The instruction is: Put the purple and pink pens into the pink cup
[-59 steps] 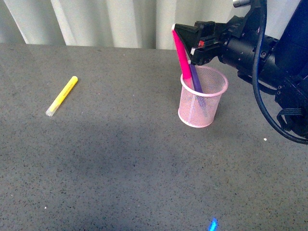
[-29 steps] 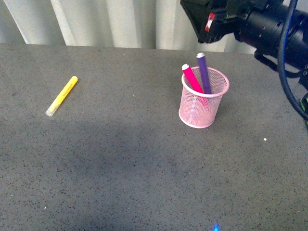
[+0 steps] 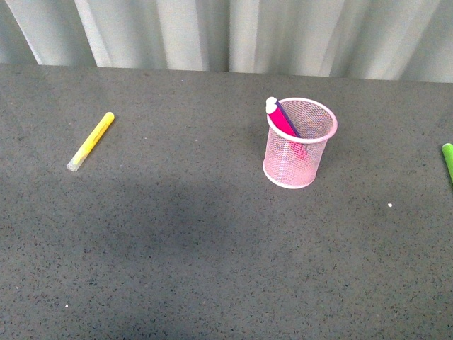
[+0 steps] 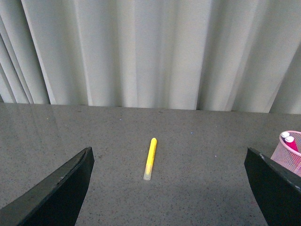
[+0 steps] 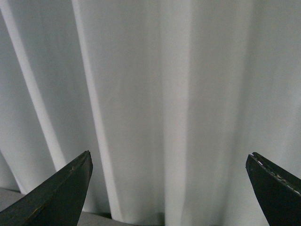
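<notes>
The pink cup (image 3: 299,144) stands upright on the grey table, right of centre in the front view. Inside it lean the pink pen (image 3: 282,120) and the purple pen (image 3: 290,122), their capped ends resting against the cup's left rim. Neither arm shows in the front view. In the left wrist view the cup (image 4: 290,157) with both pen tops sits at the frame's edge. My left gripper (image 4: 169,186) is open over bare table, holding nothing. My right gripper (image 5: 169,186) is open, facing the white curtain with nothing between its fingers.
A yellow marker pen (image 3: 90,141) lies on the table's left side, also seen in the left wrist view (image 4: 150,158). A green marker pen (image 3: 448,159) pokes in at the right edge. A white pleated curtain (image 3: 226,32) hangs behind the table's far edge.
The right arm let go of the pens and withdrew up and out of the front view. Both pens settled into the cup, and the purple one tipped over to lean beside the pink one.
</notes>
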Motion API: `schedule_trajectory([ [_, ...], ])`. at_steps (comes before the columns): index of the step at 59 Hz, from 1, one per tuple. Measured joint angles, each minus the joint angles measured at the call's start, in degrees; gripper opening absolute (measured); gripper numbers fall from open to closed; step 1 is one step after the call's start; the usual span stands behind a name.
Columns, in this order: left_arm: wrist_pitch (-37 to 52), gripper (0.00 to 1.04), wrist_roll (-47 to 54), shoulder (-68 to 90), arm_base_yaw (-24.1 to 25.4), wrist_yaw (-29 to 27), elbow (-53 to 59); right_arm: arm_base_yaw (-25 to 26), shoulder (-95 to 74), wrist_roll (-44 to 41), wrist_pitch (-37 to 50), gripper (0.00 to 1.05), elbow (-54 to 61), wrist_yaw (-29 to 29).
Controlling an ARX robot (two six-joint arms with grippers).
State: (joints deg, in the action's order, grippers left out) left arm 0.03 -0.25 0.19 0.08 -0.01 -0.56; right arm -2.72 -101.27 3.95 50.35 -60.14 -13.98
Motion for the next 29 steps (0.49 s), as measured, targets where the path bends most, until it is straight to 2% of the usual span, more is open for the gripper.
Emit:
schedule_trajectory([
  [10,0.0,0.98,-0.02,0.0,0.0,0.0,0.0,1.49,10.38,-2.56,-7.72,0.97,-0.07,1.42],
  [14,0.0,0.98,0.0,0.0,0.0,0.0,0.0,1.11,17.11,-3.06,-20.13,0.85,0.37,10.93],
  [17,0.0,0.98,0.0,0.02,0.02,0.02,0.0,1.7,23.56,-3.34,-26.34,0.75,4.46,13.0],
  [21,0.0,0.98,-0.02,0.0,0.0,-0.07,0.0,2.25,29.42,-3.56,-26.69,0.64,10.56,13.73],
  [29,0.0,0.98,0.0,0.0,0.0,0.0,0.0,2.75,37.51,-3.69,-22.16,0.39,22.75,13.97],
])
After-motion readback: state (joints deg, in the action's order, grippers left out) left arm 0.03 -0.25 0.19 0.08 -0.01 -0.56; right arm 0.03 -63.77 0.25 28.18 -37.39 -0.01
